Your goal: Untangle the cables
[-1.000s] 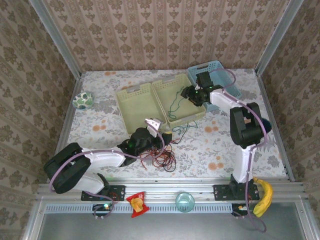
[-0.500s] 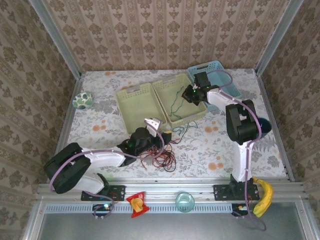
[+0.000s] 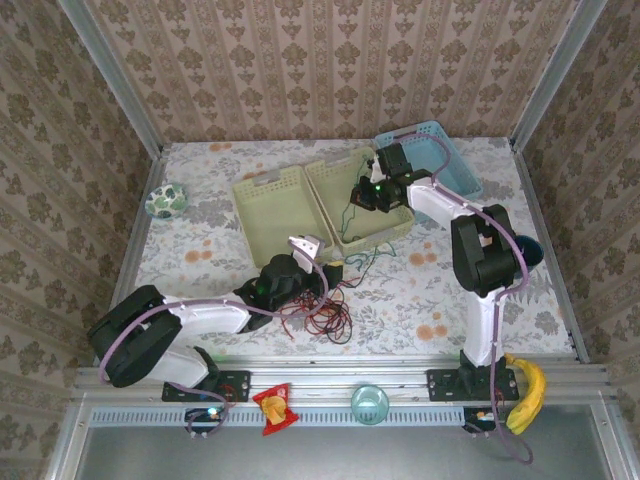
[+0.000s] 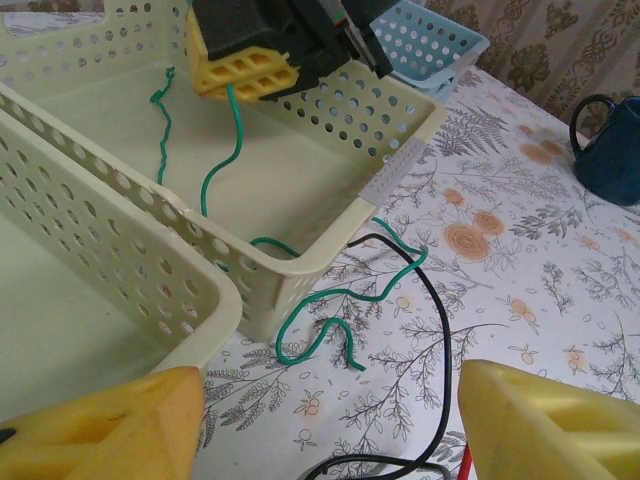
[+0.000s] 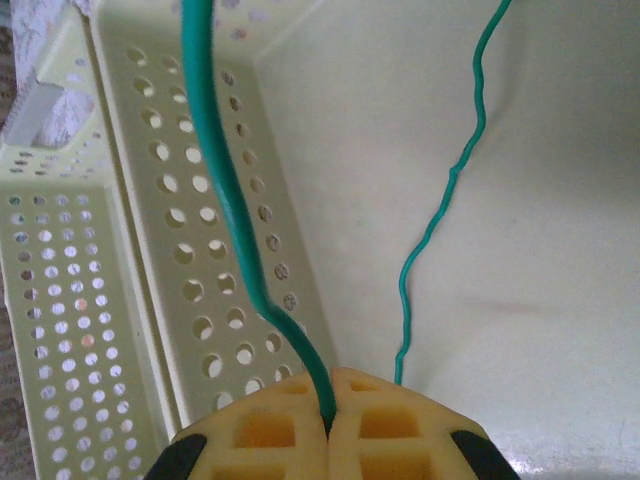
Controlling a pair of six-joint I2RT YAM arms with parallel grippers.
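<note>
Over the last second the right gripper (image 3: 367,193) has slid leftward, away from the light blue plastic basket (image 3: 457,166) and out above the floor of the pale yellow perforated plastic basket (image 4: 390,150), while the left arm has stayed where it was. The right jaws are pressed together on the thin green cable (image 5: 216,150), which hangs from between the yellow pads in the right wrist view, with a second strand of it running down inside the basket. From the left wrist view we see the same cable climb over the basket's near rim and end in a loose squiggle on the floral counter (image 3: 420,290), just beside the thin black cable (image 4: 444,340). The thin red cable (image 3: 318,318) lies heaped with the black one near the counter's front edge, close to the left gripper (image 4: 330,400), whose jaws stand wide apart and hold nothing. We judge that the green cable is being drawn clear of the heap into the basket, but its tail is not yet over the rim, so the separation is only partly done
</note>
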